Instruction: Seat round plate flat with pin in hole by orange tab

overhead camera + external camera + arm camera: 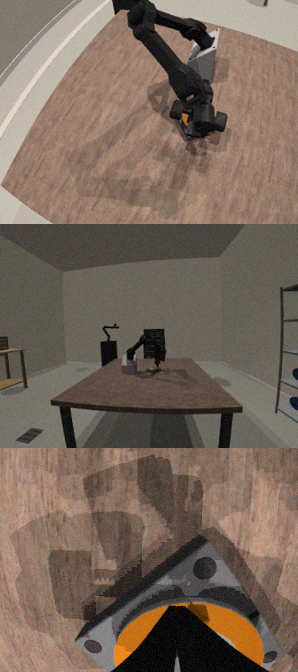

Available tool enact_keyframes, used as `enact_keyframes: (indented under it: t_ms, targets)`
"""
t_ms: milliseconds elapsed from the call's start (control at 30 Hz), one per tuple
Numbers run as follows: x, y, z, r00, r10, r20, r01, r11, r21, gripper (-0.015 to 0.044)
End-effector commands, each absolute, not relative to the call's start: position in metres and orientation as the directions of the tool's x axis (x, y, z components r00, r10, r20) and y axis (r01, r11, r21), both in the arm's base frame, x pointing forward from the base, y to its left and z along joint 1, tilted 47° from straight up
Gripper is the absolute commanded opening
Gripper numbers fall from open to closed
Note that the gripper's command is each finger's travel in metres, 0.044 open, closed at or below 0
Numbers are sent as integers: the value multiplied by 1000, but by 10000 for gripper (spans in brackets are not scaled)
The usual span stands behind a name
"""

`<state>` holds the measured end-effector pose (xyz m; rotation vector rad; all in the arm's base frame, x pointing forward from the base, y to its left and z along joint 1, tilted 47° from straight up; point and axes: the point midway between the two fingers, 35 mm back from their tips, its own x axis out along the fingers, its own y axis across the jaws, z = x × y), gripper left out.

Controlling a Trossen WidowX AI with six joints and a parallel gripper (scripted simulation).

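Wood table (100,132), grey base (193,571) mid-top. Orange plate (236,627) on base, mostly hidden under gripper (176,667). Jaws fully shut, holding nothing, tips right over plate. Plate looks rigid, light, slick; guess nudge tab or rim to rotate, no pinch.

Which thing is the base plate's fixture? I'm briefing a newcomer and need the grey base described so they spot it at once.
On the brown wooden table, follow the black arm down to its shut gripper. Directly under it lies the grey base, a flat square with dark holes at its corners, carrying the orange round plate. The taller pale grey block near the arm's mount has no orange.
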<state>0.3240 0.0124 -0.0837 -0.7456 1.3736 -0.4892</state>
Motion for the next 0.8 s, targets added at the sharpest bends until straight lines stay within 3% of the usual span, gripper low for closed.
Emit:
enact_keyframes:
  t_ms: [0, 767]
  targets:
    - [325, 8, -78, 154, -709, -689, -106, 681, -724, 0]
    - [323, -7, -59, 154, -709, -688, -106, 680, -725, 0]
